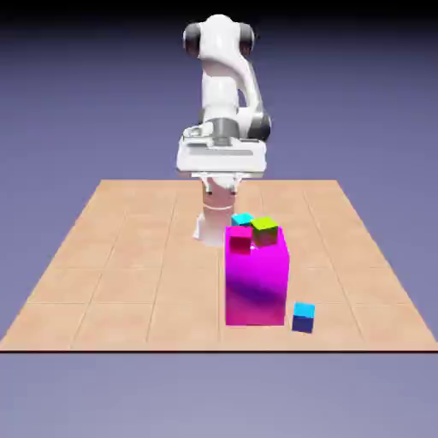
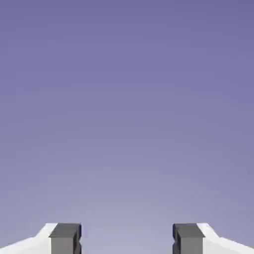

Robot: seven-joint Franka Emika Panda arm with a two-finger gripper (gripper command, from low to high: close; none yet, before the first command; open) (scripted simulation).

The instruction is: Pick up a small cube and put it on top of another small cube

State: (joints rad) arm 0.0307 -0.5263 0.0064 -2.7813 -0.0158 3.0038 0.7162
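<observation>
Gripper (image 2: 127, 240): I see fingers spread, nothing between.
Small cube (image 1: 303, 316): on table, just beside magenta block (image 1: 256, 287), at its base.

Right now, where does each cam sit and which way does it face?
Exterior view: fixed, above and across the table, facing the white arm; magenta block and small blue cube in front.
Hand view: on the hand, looking along the open tool; only blue-violet backdrop and two grey fingertips.
Shared: the backdrop; no cube appears in both.
</observation>
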